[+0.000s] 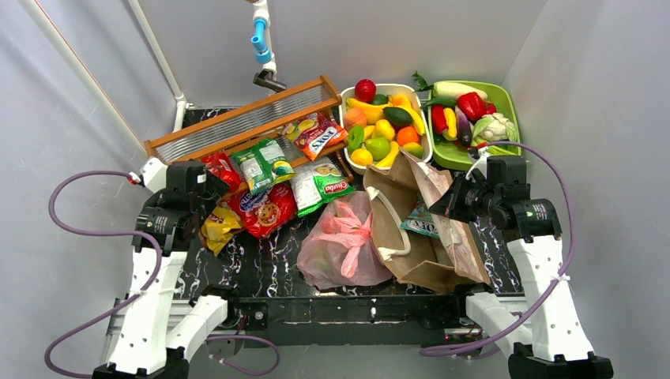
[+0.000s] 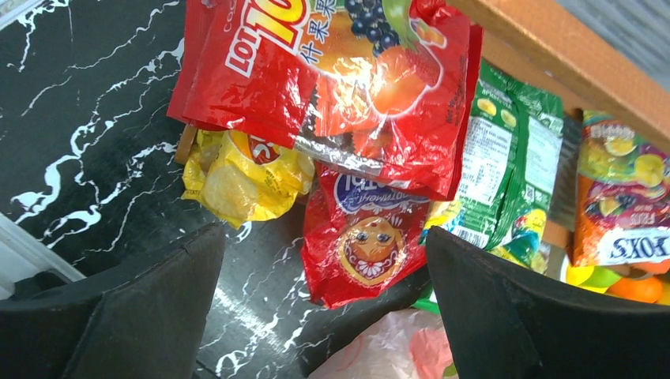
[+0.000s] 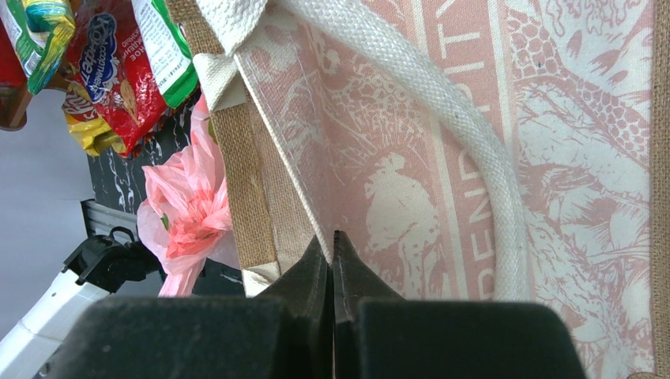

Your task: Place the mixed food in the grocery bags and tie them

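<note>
- Over the packets (image 2: 332, 87), left gripper (image 2: 324, 241) is hanging wide open, holding nothing.
- Right gripper (image 3: 333, 246) is sitting closed over brown bag (image 3: 395, 158); any hold is unclear.
- Pink bag (image 1: 340, 254) is lying beside it, contents hidden.

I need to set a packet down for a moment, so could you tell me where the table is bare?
The widest bare patch of table lies at the near edge, between the yellow packet, the red packet and the pink bag. The back is crowded: green packets, basket, tray.
</note>
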